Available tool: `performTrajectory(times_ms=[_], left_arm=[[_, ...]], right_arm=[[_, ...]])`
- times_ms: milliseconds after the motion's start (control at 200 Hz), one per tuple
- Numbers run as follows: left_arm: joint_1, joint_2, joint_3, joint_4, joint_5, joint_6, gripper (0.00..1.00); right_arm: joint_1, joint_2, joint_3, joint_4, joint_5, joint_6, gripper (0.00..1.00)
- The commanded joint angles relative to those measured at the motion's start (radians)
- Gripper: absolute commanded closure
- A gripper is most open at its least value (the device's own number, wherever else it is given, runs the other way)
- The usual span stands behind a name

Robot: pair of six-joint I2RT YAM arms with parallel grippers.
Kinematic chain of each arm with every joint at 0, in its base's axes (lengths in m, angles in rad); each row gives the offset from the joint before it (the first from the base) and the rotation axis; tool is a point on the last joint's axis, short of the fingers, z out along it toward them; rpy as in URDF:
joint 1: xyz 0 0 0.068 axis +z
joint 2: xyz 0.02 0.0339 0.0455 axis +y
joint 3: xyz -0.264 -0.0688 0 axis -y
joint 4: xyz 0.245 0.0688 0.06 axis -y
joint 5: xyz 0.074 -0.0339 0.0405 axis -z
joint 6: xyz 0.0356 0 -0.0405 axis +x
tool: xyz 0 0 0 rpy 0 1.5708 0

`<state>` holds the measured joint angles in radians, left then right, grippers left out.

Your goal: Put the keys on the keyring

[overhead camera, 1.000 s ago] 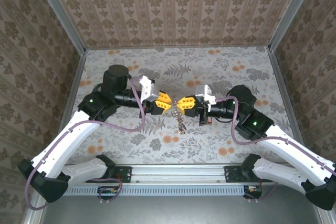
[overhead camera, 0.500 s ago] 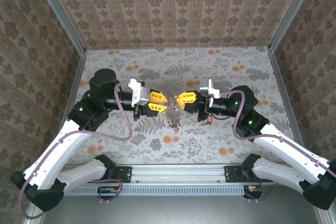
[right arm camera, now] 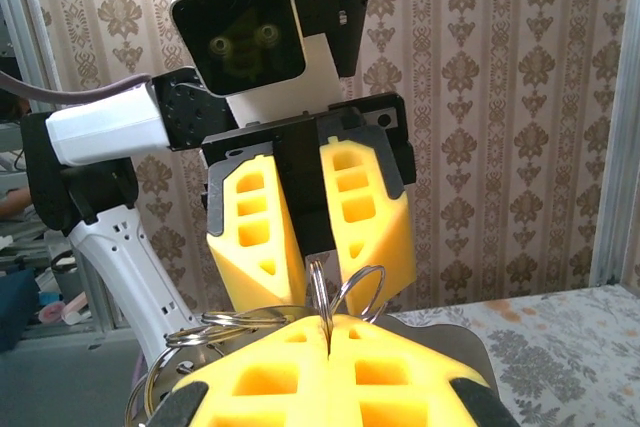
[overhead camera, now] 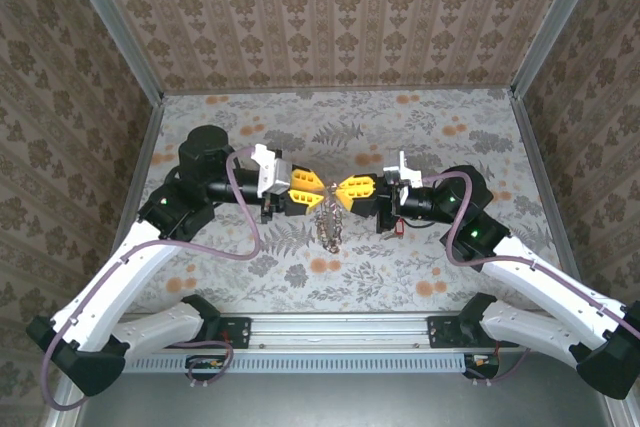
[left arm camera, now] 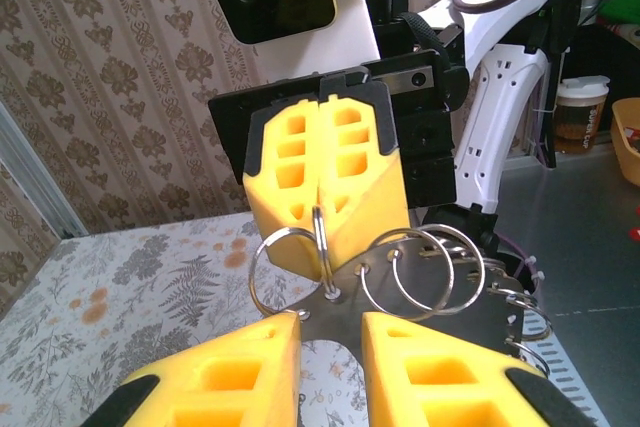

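A flower-printed table [overhead camera: 420,127] sits boxed in by patterned walls. The job looks barely begun, with no key seeming to be threaded yet. The keyring [overhead camera: 328,225], a bunch of silvery rings on a small dark plate, dangles mid-table between the grippers. What seems to be a red key [overhead camera: 398,228] lies under the right wrist. Both arms reach inward, tips nearly meeting. The right gripper [right arm camera: 328,325] is pinched tight on one ring. The left gripper [left arm camera: 330,322] stands narrow at the plate — whether it grips, I cannot tell.
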<state>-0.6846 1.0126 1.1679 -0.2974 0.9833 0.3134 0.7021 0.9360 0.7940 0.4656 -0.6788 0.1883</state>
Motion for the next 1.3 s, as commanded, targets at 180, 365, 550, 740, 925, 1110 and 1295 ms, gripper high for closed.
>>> performTrajectory(times_ms=[180,365,550,740,925,1110,1295], left_arm=[[-0.029,0.033,0.048,0.041,0.038,-0.011,0.77],[-0.039,0.044,0.056,0.046,0.04,-0.008,0.77],[-0.042,0.034,0.061,0.034,0.035,-0.008,0.78],[-0.044,0.034,0.061,0.034,0.03,-0.005,0.79],[-0.044,0.046,0.075,0.021,0.034,0.005,0.89],[-0.041,0.038,0.082,-0.002,0.009,0.026,1.0],[-0.074,0.087,0.201,-0.29,-0.1,0.179,1.0]], right_arm=[[-0.005,0.0,-0.003,0.059,-0.025,0.015,1.0],[-0.004,0.002,-0.002,0.032,-0.007,0.004,1.0],[-0.004,0.011,-0.001,-0.002,0.011,-0.019,1.0],[-0.004,0.024,-0.009,0.003,0.009,-0.023,1.0],[-0.004,0.035,-0.004,-0.002,0.002,-0.027,1.0],[-0.004,0.033,0.002,-0.055,0.017,-0.047,1.0],[-0.004,-0.042,0.068,-0.394,0.104,-0.234,0.67]])
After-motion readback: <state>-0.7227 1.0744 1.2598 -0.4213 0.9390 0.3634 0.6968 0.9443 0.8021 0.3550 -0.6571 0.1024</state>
